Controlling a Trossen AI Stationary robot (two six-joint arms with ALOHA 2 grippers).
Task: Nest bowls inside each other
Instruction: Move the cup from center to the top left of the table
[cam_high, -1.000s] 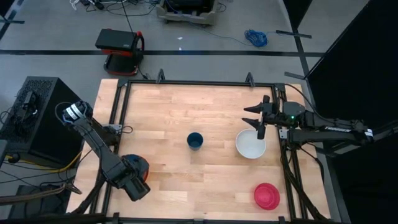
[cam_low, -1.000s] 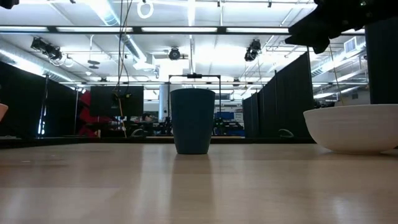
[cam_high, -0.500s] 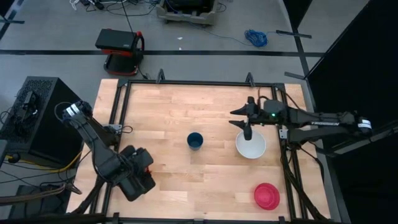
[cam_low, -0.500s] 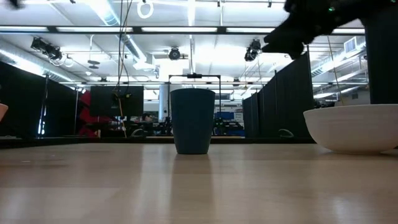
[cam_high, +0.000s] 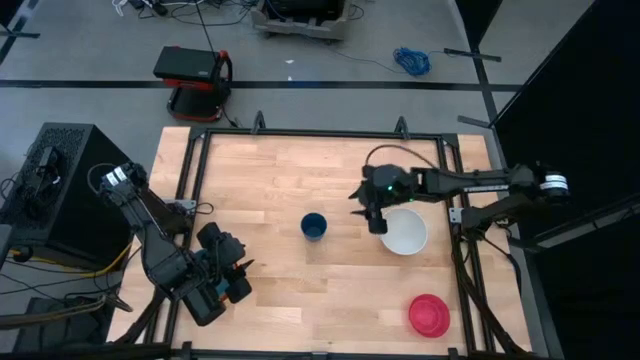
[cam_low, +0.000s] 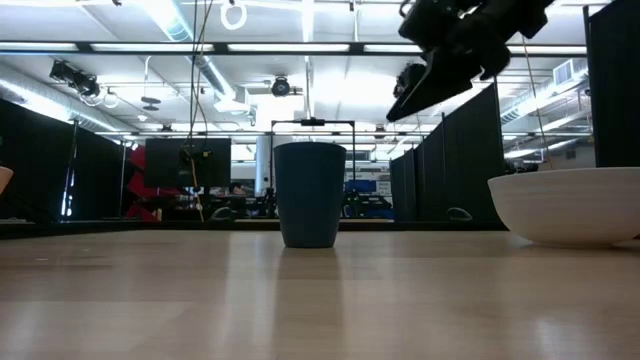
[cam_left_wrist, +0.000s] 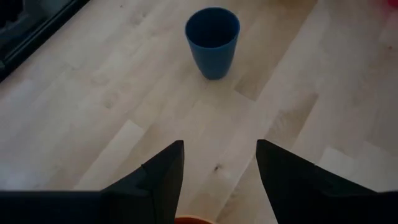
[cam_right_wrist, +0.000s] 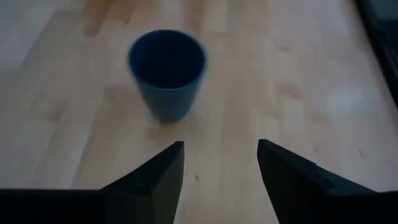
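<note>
I'm swinging the right gripper (cam_high: 372, 213) leftward off the white bowl (cam_high: 404, 233) toward the centre-frame dark blue cup (cam_high: 314, 226) — jaws open, empty. The left gripper (cam_high: 236, 267), lower left, is also turning cupward — open, nothing held, so no nesting is underway yet.

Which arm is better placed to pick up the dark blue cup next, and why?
Probably right. The right hand hangs open just beside the dark blue cup, facing it. The left hand, also open, is farther off at the table's edge.

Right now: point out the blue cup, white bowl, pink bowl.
blue cup (cam_high: 314, 226), high view, on its open mouth.
white bowl (cam_high: 405, 236), high view, on its inner floor.
pink bowl (cam_high: 428, 314), high view, on its middle.
</note>
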